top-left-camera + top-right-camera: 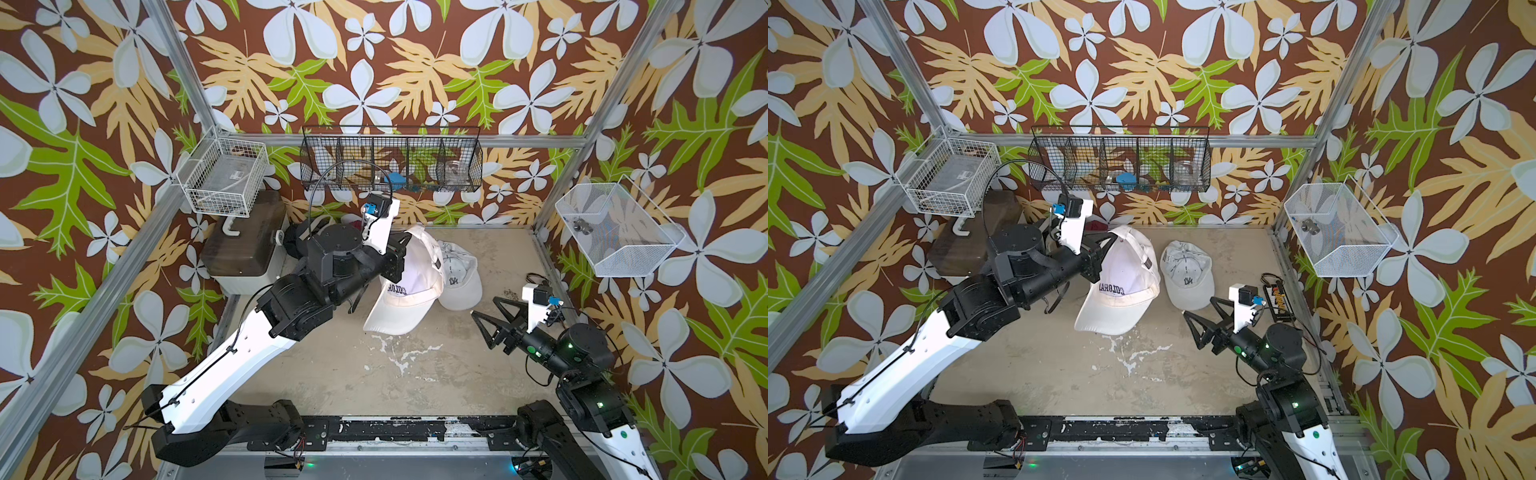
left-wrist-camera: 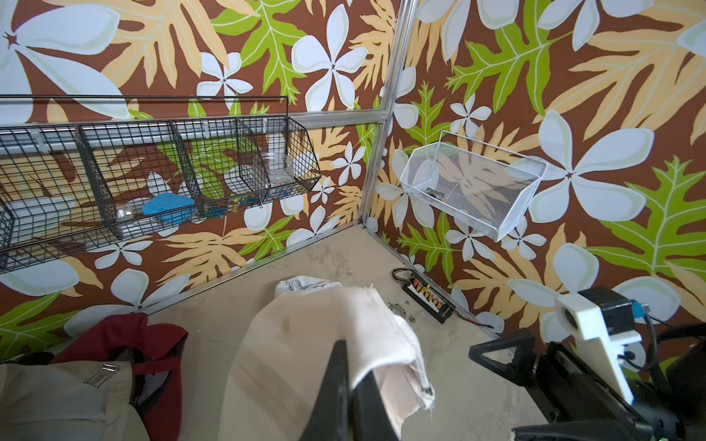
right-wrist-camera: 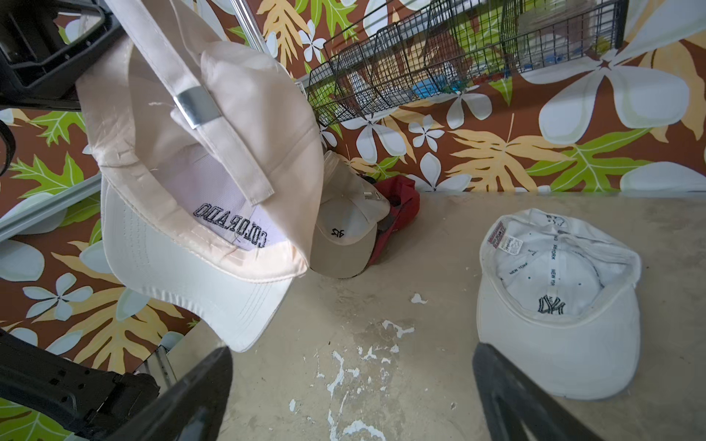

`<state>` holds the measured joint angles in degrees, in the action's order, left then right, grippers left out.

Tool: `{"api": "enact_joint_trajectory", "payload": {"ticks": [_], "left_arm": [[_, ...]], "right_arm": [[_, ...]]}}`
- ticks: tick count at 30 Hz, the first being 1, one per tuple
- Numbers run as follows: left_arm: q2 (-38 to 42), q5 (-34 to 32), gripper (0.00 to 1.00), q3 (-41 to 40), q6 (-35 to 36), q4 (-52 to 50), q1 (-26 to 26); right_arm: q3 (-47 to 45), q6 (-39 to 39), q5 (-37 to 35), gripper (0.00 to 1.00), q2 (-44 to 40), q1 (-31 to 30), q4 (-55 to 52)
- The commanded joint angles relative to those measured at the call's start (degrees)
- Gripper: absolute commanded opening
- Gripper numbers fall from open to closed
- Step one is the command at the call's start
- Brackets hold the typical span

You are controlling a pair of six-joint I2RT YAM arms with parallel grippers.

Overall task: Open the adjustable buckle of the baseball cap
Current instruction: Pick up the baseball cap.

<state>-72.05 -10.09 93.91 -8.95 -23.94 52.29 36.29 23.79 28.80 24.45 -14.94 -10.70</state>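
Worn beige tabletop (image 1: 449,390), chipped white patches; upside-down white NY cap (image 1: 459,278) right of centre, beige cap (image 3: 344,236) touching red cap (image 3: 397,206) at back, brown lidded box (image 1: 245,245) back-left, black connector strip (image 2: 428,301) by right wall

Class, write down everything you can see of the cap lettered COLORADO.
The cap is cream-white cloth with dark stitched lettering and a stiff brim. It hangs brim down. Its back strap runs through a silver metal buckle, which looks closed. The left gripper is shut on its back edge, holding it up.
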Motion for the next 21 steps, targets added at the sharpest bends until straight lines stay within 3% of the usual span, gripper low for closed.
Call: {"api": "enact_joint_trajectory", "payload": {"ticks": [1, 7, 15, 21], "left_arm": [[0.2, -1.9, 0.00, 0.1, -0.9, 0.2, 1.3], [-0.1, -4.4, 0.00, 0.2, -1.2, -0.1, 4.1], [-0.9, -6.9, 0.00, 1.4, -1.3, -0.2, 7.6], [-0.5, -8.4, 0.00, 1.4, -1.6, -0.8, 10.2]], "right_arm": [[0.4, -1.3, 2.7, 1.00, 1.7, 0.0, 6.2], [-0.2, -0.3, 4.9, 1.00, 2.8, -0.9, 10.6], [-1.4, -2.0, -3.0, 0.98, 4.7, -9.7, 12.6], [-1.6, -2.2, -3.8, 0.98, 6.6, -10.5, 15.0]]}}
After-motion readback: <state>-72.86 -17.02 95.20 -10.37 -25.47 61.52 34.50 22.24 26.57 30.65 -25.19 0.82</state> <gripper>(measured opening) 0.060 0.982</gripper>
